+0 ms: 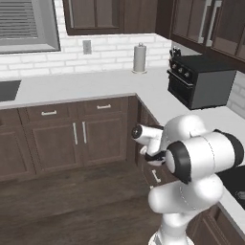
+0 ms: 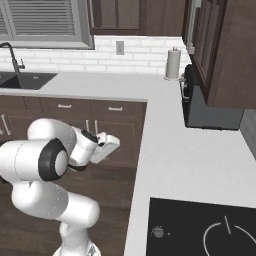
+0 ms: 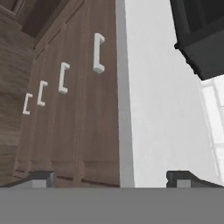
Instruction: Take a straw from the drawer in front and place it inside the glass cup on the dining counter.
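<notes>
Dark brown cabinet fronts (image 3: 78,109) and the white wall counter (image 3: 162,118) lie ahead of our fingers (image 3: 41,177), which stand spread wide apart with nothing between them, the gripper (image 3: 111,180) hanging in the air in front of the cabinets. Beyond the fingertips a closed drawer (image 3: 98,52) with a pale bar handle sits just under the counter's edge, with more handles (image 3: 63,78) in a row beside it. Farther off, on the counter's far side from the fingers, stands a black oven (image 3: 199,35); we cannot see the straw.
</notes>
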{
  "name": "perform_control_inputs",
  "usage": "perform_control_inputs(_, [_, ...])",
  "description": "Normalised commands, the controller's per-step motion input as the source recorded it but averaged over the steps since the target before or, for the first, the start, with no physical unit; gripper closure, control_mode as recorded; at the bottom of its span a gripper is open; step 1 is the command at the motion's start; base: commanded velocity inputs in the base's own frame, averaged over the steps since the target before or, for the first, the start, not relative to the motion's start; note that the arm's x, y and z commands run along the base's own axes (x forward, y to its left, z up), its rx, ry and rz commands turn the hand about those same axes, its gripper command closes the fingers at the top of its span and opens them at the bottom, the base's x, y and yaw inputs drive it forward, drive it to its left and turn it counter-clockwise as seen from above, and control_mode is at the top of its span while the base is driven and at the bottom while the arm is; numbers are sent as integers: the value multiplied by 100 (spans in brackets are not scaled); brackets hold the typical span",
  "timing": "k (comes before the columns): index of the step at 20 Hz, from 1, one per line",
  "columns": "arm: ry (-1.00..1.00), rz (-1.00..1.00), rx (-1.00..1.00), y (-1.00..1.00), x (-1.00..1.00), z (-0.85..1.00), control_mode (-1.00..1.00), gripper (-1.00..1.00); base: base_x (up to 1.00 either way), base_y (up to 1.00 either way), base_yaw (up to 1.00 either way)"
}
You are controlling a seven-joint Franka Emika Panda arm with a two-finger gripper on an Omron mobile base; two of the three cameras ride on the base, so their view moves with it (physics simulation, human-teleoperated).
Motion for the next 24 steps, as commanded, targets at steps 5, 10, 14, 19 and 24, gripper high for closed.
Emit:
perform_control_inputs(5, [0, 0, -2, -36, 14, -5, -100, -100, 0, 0, 0])
perform_control_inputs(10, [0, 0, -5, -19, 28, -12, -100, -100, 0, 0, 0])
perform_control_inputs(14, [0, 2, -3, -1, 26, -20, -100, -100, 0, 0, 0])
perform_control_inputs(19, [0, 1, -4, 0, 36, -26, -100, -100, 0, 0, 0])
perform_control_inputs(24, [1, 0, -5, 0, 33, -15, -100, -100, 0, 0, 0])
